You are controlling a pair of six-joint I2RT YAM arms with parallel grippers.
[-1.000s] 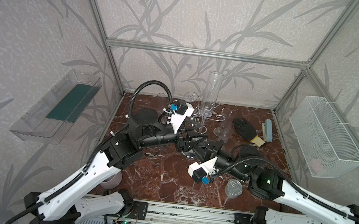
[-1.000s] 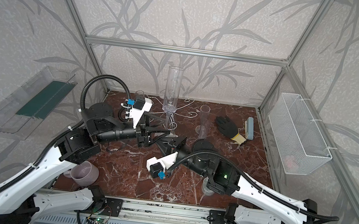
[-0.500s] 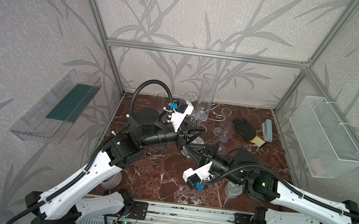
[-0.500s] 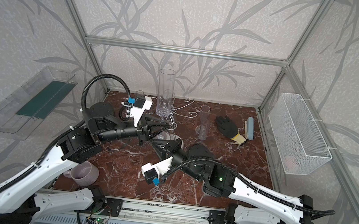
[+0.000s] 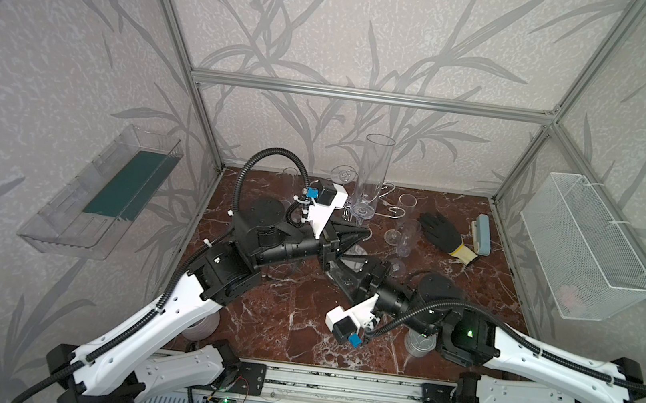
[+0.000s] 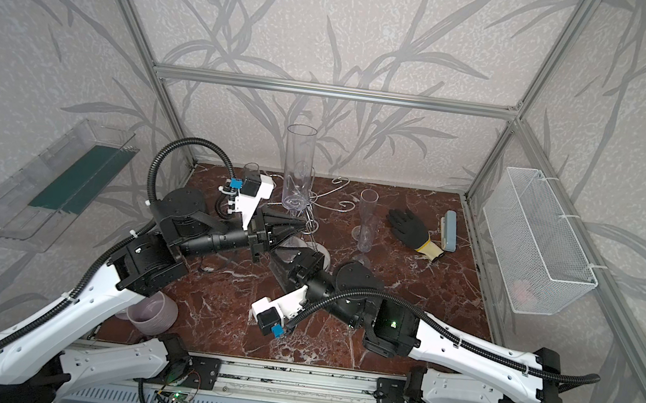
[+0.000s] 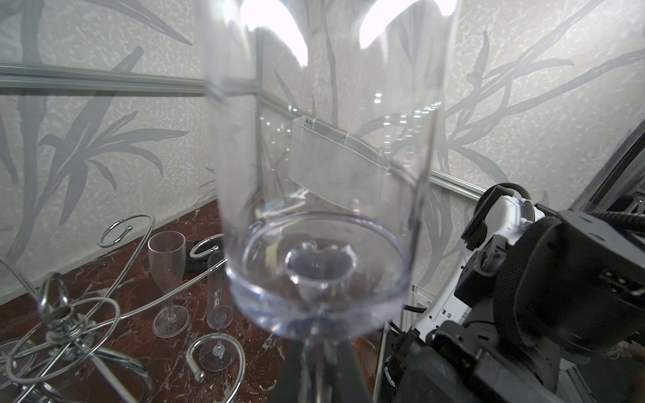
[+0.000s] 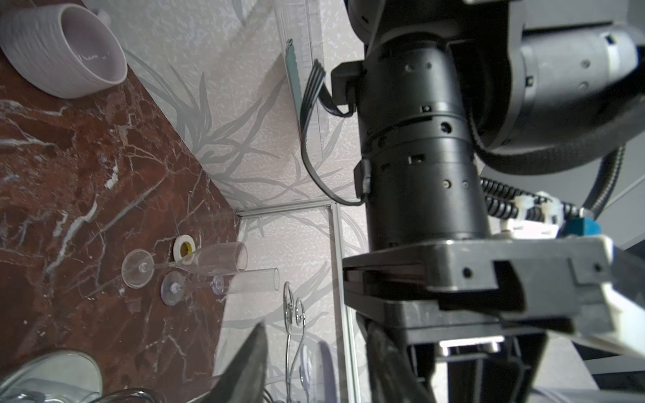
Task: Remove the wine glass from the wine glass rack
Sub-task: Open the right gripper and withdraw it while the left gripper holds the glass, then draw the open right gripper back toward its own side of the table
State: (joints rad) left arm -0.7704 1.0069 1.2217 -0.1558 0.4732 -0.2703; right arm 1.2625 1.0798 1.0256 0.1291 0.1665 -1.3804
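Observation:
The wine glass (image 5: 372, 175) (image 6: 297, 166) is a tall clear tube-shaped bowl on a thin stem, upright with its mouth up. My left gripper (image 5: 361, 234) (image 6: 300, 225) (image 7: 317, 352) is shut on the stem just under the bowl (image 7: 321, 272). The wine glass rack (image 5: 389, 189) (image 6: 334, 185) is chrome wire with curled arms. Its hub (image 7: 64, 315) sits lower and to one side of the glass. My right gripper (image 5: 349, 265) (image 6: 285, 257) (image 8: 317, 370) stands open below the left one, holding nothing. A rack wire (image 8: 291, 314) shows between its fingers.
Two clear flutes (image 5: 405, 225) stand right of the rack, then a black glove (image 5: 441, 233) and a blue-grey block (image 5: 482, 234). A steel tin can (image 5: 419, 342) and a lilac mug (image 6: 152, 311) sit near the front. A wire basket (image 5: 588, 247) and a clear tray (image 5: 104, 192) hang on the side walls.
My left gripper has closed on the glass stem. My right gripper has opened and drawn back a little toward the front. The glass has barely shifted.

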